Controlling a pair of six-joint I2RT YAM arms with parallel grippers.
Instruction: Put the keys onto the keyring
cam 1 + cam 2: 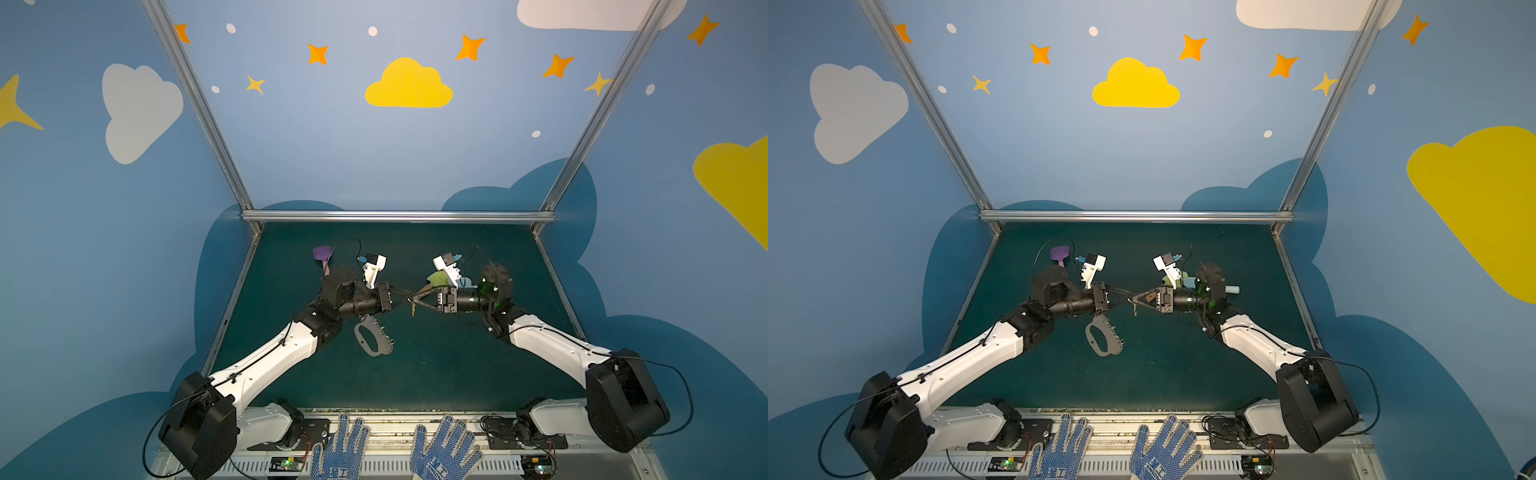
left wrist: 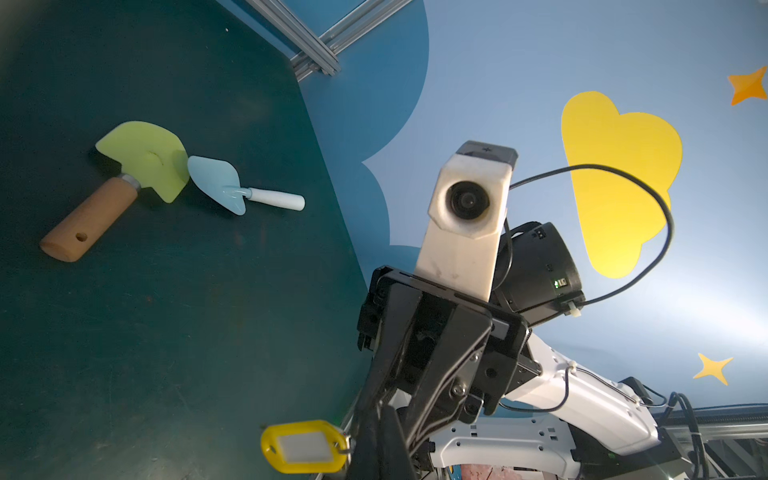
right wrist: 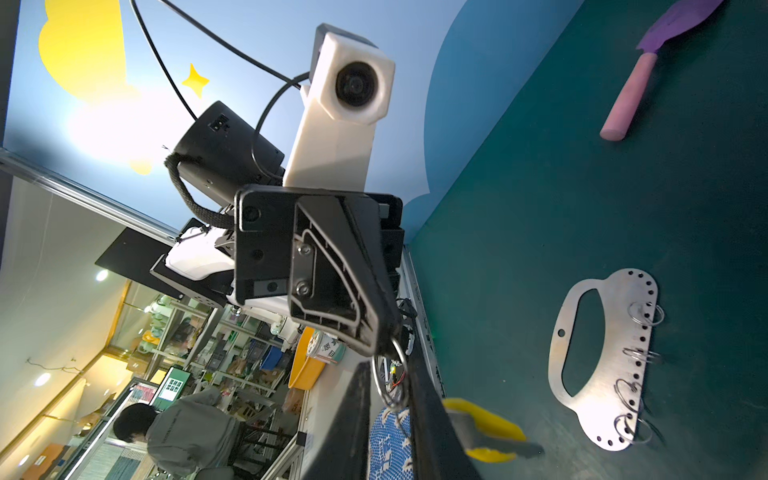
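Observation:
The keys (image 1: 413,309) hang above the green mat at the middle, where both grippers meet tip to tip. Their yellow tag (image 2: 305,446) dangles from a small metal ring (image 3: 388,374). My left gripper (image 1: 409,297) is shut, and its tips pinch the top of that ring. My right gripper (image 3: 388,415) has its two fingers against either side of the same ring. The keyring (image 1: 380,345), a flat grey oval plate with a cut-out, edge holes and little wire rings, lies on the mat just below my left wrist, apart from both grippers. It also shows in the right wrist view as the keyring (image 3: 615,332).
A yellow-green shovel with a wooden handle (image 2: 141,162) and a light blue trowel (image 2: 220,183) lie behind my right gripper. A purple spatula with a pink handle (image 1: 323,253) lies at the back left. Two blue-dotted gloves (image 1: 345,449) rest on the front rail. Aluminium rails edge the mat.

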